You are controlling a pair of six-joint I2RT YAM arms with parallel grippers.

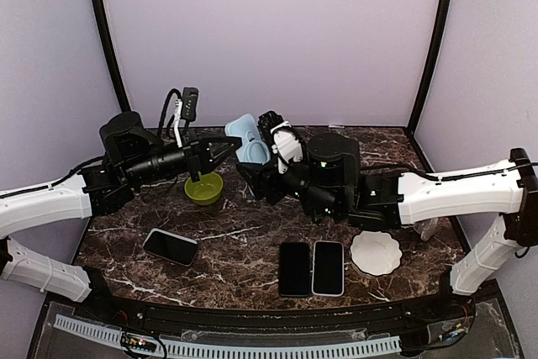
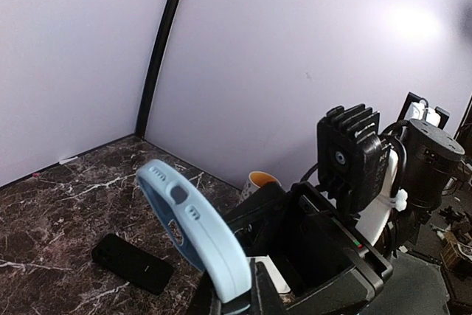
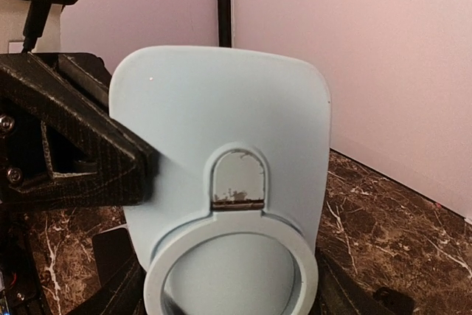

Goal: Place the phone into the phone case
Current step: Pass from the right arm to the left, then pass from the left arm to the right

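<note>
Phone case (image 1: 250,139), light blue, is held up off the tabletop (image 1: 252,233) toward the back centre, standing roughly upright between the two arms. In the right wrist view we see its smooth back (image 3: 221,116) with a round ring hinged low on that face. In the left wrist view it shows edge-on (image 2: 195,226), with oval cutouts along the rim. Left hand (image 1: 229,147) is pinched nearly shut on one side edge of the case; from the right wrist camera its black fingers (image 3: 81,145) press against the case's left side. Right hand (image 1: 267,145) grips the case from the other side with its jaws set fairly wide across the case, whose lower end sits down between them. No phone is in the case. Three phones lie flat on the tabletop nearer the arm bases. A dark phone (image 1: 171,246) sits at an angle front left. A black phone (image 1: 294,268) and a light-edged phone (image 1: 328,267) lie side by side, just beside each other, front centre. A green bowl (image 1: 203,188) sits below the left hand. A white scalloped disc (image 1: 376,253) lies right of the paired phones.
</note>
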